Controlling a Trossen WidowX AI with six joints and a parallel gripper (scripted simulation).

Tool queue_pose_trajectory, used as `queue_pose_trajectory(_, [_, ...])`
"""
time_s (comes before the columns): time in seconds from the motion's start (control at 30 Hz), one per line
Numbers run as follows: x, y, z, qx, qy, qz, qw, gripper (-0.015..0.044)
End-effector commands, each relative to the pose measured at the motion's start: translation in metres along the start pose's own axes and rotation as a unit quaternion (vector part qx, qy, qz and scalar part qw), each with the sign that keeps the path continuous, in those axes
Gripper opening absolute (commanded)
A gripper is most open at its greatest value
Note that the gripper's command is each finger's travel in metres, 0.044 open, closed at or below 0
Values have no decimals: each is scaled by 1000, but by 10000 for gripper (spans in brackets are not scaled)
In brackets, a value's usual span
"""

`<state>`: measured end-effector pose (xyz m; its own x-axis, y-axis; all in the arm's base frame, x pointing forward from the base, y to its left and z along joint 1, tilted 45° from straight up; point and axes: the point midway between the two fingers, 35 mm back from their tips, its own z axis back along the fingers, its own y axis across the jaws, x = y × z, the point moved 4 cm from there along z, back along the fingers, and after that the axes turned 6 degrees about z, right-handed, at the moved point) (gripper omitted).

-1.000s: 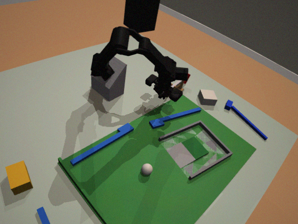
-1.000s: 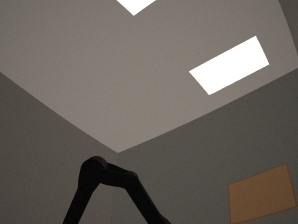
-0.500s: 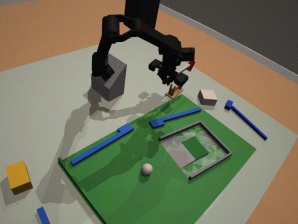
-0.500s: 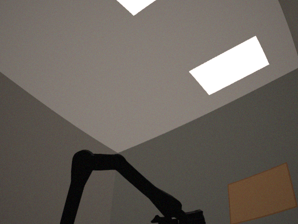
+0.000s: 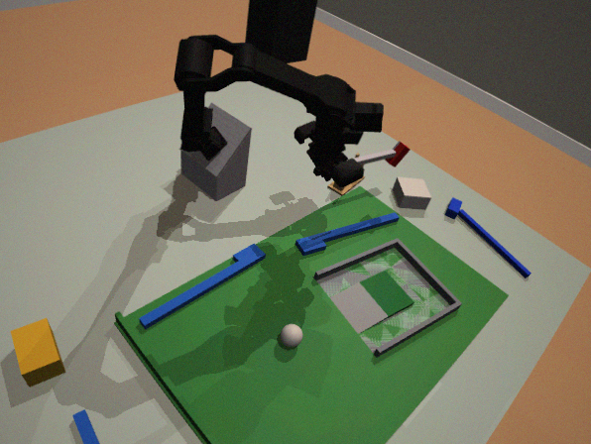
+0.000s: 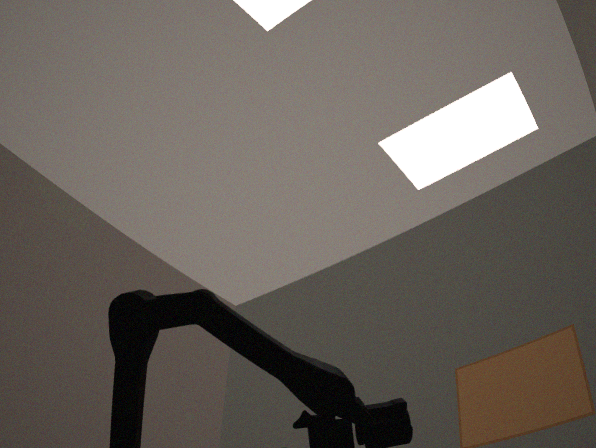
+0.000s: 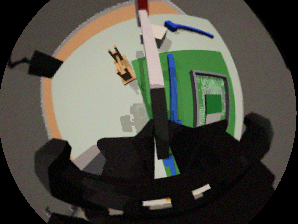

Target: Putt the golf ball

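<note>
The gripper (image 5: 345, 170) is clenched on the dark grip end of the red putter (image 5: 379, 157). The putter's pale shaft runs out from the jaws toward the far right edge of the tabletop and ends in the red head. In the wrist view the shaft (image 7: 150, 56) extends straight away from the jaws with the red head at its far tip. A small tan stand (image 5: 345, 186) lies directly below the gripper, just off the far corner of the green mat (image 5: 317, 387).

The white golf ball (image 5: 291, 335) rests on the green mat, toward its near-left part, well apart from the gripper. The raised green (image 5: 386, 293) sits inside a grey-walled frame (image 5: 432, 284) to the right of the ball, with a grey ramp (image 5: 353, 307) on its ball-facing side.

Two blue putters (image 5: 200, 288) (image 5: 347, 231) lie along the far-left side of the mat. A third blue putter (image 5: 488, 237) lies off the mat near the right edge of the tabletop.
</note>
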<state>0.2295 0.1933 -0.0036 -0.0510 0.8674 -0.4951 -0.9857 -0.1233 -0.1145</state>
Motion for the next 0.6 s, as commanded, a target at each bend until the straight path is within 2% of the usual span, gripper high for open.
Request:
queue_pose_trajectory(0.0, [-22, -12, 9, -5, 3, -70, 998, 0])
queue_pose_trajectory(0.27, [-77, -35, 27, -18, 17, -232, 972, 0])
queue_pose_trajectory(0.57, [-145, -48, 48, -41, 35, -410, 911, 0])
